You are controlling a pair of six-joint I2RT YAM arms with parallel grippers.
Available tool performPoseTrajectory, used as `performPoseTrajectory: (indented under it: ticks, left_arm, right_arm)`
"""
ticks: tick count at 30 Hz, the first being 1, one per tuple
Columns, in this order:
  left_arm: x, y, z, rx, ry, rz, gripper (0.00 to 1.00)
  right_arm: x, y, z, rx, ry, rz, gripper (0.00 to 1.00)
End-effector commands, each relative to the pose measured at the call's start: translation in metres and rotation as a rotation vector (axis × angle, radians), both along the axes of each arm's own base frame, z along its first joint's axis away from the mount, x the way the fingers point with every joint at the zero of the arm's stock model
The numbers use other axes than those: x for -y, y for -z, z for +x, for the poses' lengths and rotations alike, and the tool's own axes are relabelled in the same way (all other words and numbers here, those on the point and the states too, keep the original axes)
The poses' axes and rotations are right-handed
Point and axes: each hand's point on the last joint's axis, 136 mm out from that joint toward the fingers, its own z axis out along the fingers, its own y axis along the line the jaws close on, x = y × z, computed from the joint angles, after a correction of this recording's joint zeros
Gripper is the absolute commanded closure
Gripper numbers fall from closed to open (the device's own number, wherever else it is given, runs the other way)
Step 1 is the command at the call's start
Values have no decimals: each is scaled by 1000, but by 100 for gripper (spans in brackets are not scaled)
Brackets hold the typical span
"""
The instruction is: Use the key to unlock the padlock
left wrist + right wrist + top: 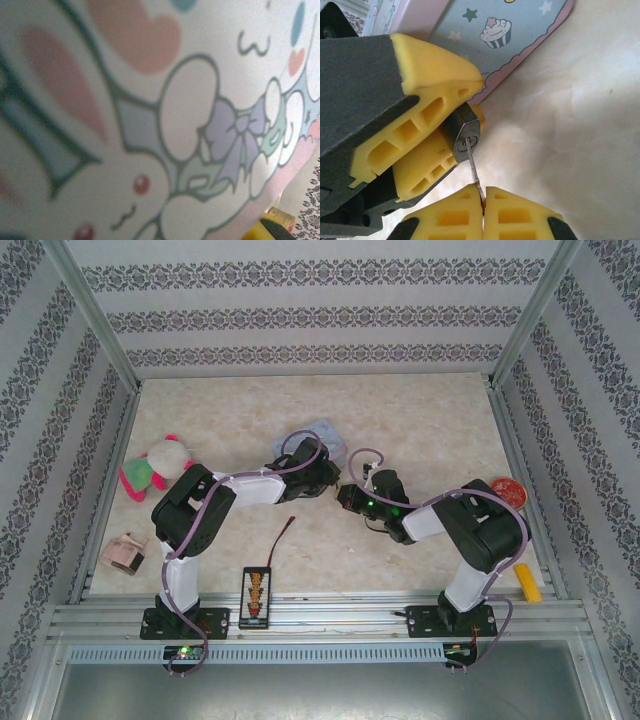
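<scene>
Right jaws first: my right gripper (482,200) has its yellow pads pressed together on the head of the key (474,170), and the thin blade sticks out toward the tin (520,30). My left gripper (472,107) is clamped narrowly around the padlock (465,132). It holds the padlock just beside the tin's pink scalloped edge, with the keyhole end facing the key. The blade tip sits at the keyhole, and I judge it only partly entered. I reckon this is the insertion step. Next I need to line the blade up with the keyway, push it home, then twist without letting the thin key slip between the pads. The shackle is hidden inside the left grip. I can read no brand or words; the tin carries only a cupcake, stars and a cartoon rabbit with a bow.
</scene>
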Motion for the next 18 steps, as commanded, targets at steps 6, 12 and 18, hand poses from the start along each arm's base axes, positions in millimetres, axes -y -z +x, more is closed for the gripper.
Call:
performPoseTrajectory:
  ticks: [6,12,18]
  left_arm:
    - [37,14,-57,-203,166,-114,97]
    - [39,13,-57,-199,166,-123,97]
    - [39,14,-58,-203,168,-126,97]
  right_arm:
    - [-5,-54,33,163,-43,113,100]
    - [-4,-54,29,177,-66,132,100]
    - [8,-55,32,180,-41,117,100]
